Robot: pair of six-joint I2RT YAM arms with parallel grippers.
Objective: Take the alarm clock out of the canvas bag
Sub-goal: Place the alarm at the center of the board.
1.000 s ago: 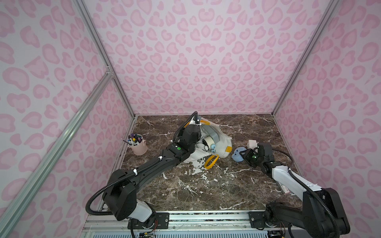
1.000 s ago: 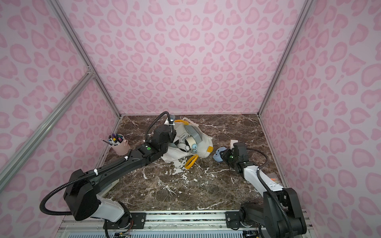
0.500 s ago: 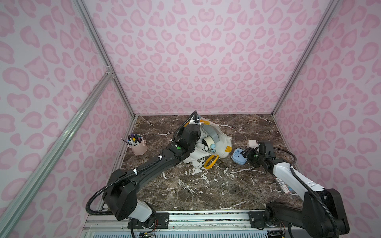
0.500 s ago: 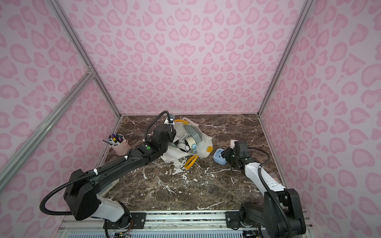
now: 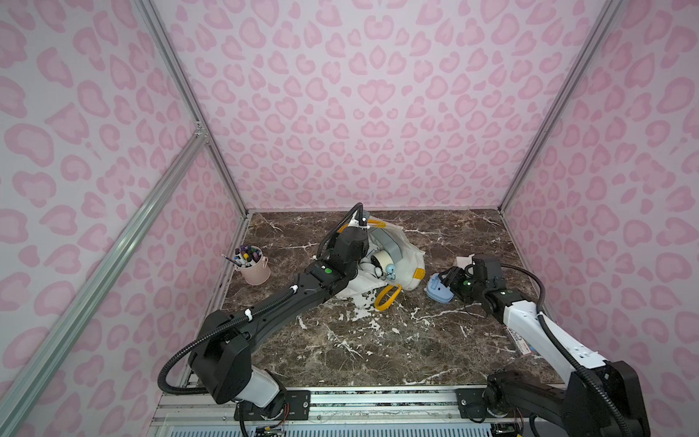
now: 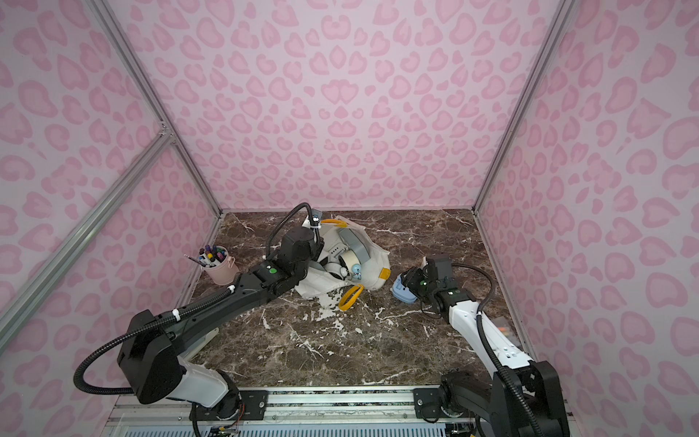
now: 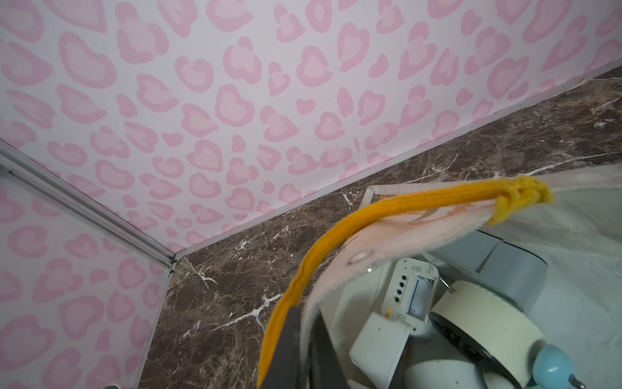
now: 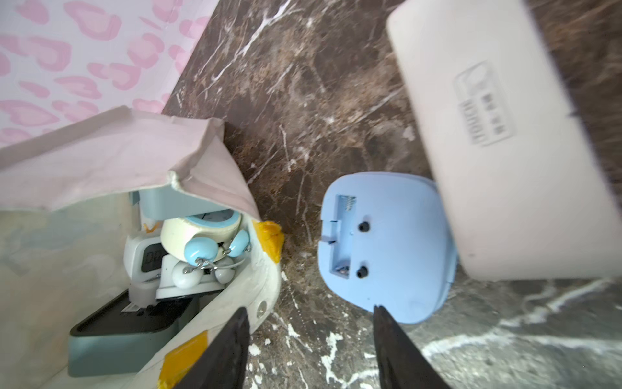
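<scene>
The off-white canvas bag (image 5: pixel 406 261) lies on its side mid-table, mouth facing the right arm. Inside it are several clocks, among them a cream twin-bell alarm clock (image 8: pixel 202 232) with blue bells and a white digital one (image 7: pixel 409 296). My left gripper (image 7: pixel 304 347) is shut on the bag's rim beside the yellow handle (image 7: pixel 336 242), holding the mouth up. A blue alarm clock (image 8: pixel 387 246) lies face down on the table outside the bag. My right gripper (image 8: pixel 309 336) stands open just short of it, with bare table between the fingers.
A white box-shaped clock (image 8: pixel 505 151) lies right behind the blue one. A pink pen bucket (image 5: pixel 254 269) stands at the left edge. The other yellow handle (image 5: pixel 387 297) trails on the marble in front of the bag. The side walls are close.
The right gripper's jaws have come apart and left the blue clock lying on the table. The left arm and the bag have stayed put.
</scene>
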